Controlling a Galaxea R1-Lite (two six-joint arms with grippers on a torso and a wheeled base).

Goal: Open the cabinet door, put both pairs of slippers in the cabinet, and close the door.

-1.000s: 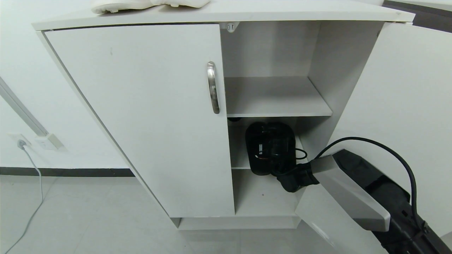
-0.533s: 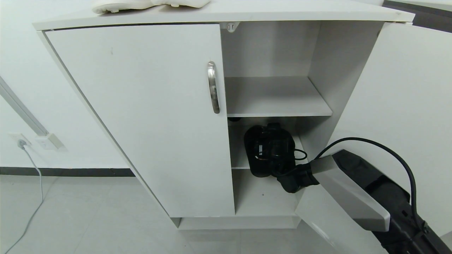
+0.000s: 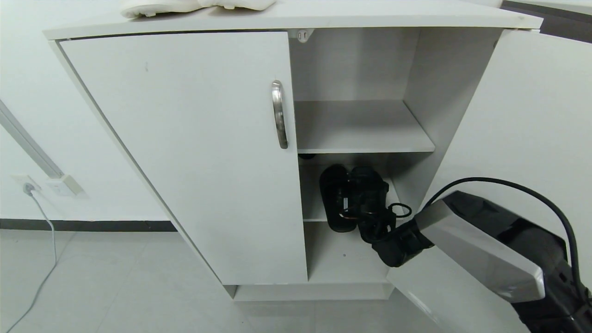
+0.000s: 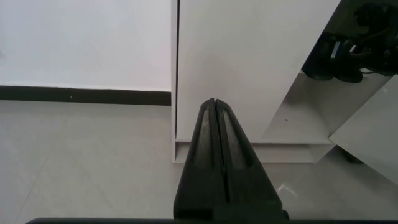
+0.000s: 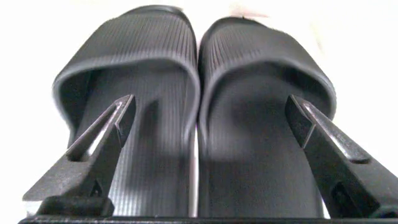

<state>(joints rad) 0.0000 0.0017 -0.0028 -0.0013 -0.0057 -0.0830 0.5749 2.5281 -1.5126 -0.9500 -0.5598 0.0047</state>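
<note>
Head view: a white cabinet (image 3: 397,18) stands on a grey tiled floor (image 3: 115,286) against a white wall. Its left door (image 3: 185,148), with a vertical metal handle (image 3: 279,114), is shut; its right door (image 3: 527,129) is swung wide open to the right. The open right half shows an upper shelf (image 3: 360,127), a lower shelf (image 3: 312,210) and the bottom panel (image 3: 340,261).

The black slippers (image 3: 351,194) lie side by side on the lower shelf, soles down, toes toward the far wall of the cabinet and heels at the shelf's near edge. The right arm (image 3: 476,252) enters from the near right, and its dark wrist sits just in front of the slippers' heels.

Right wrist view: the right gripper (image 5: 209,102) has its fingers (image 5: 99,146) spread apart, one in front of each of the black slippers (image 5: 143,62); the gap is narrower than the pair. Whether either finger touches a slipper cannot be told.

A pair of white slippers (image 3: 194,5) rests on the cabinet top, toward its far left, partly cut by the picture's edge.

Left wrist view: the left gripper (image 4: 215,102) hangs low above the floor, near the closed left door, its fingers pressed together and holding nothing.

A wall socket (image 3: 27,186) with a grey cable (image 3: 48,259) sits low on the wall at far left.
</note>
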